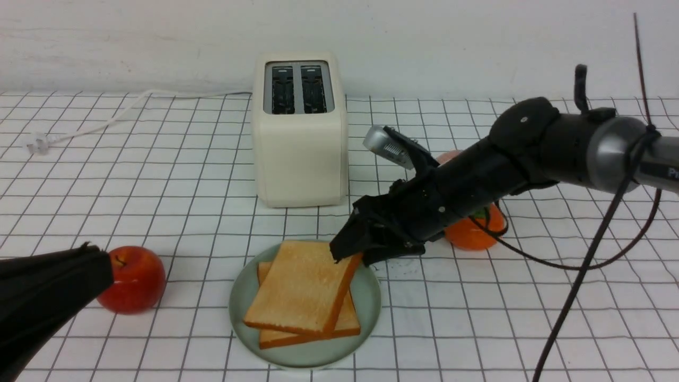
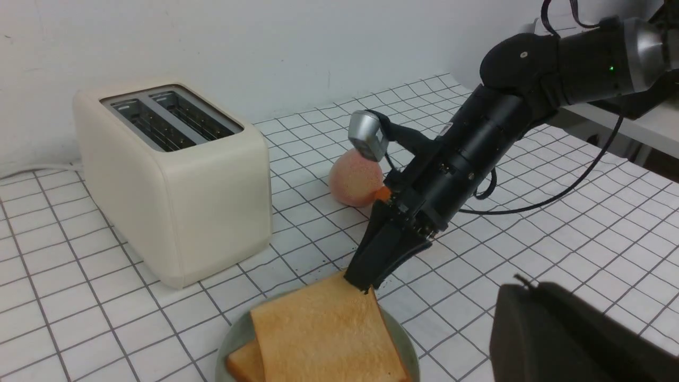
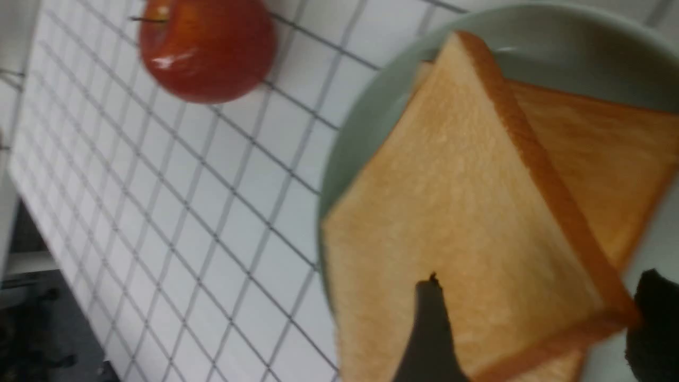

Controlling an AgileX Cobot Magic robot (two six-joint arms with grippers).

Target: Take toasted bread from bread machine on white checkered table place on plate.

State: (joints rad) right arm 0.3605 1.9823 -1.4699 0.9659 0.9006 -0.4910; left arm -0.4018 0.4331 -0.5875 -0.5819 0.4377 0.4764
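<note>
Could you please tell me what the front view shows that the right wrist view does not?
Only the front view shows the bread machine, its white cord, a persimmon and the left end effector. Only the right wrist view shows the table's left edge. Both show the red apple, the plate, the lower toast slice, and the upper toast slice next to the right end effector.

Right arm (image 1: 530,154) is mostly matte black, chunky rounded housings with a few tiny pale screws, plus a brushed silver band (image 1: 615,154) and white lettering cut off at the edge. Small silver camera box (image 1: 384,146) on the wrist. Thin black and dark red cables (image 1: 599,233). Little green light (image 2: 611,68). Right gripper (image 1: 350,259) has black wedge-shaped fingers. Left arm (image 1: 48,297): plain black, blurry.
</note>
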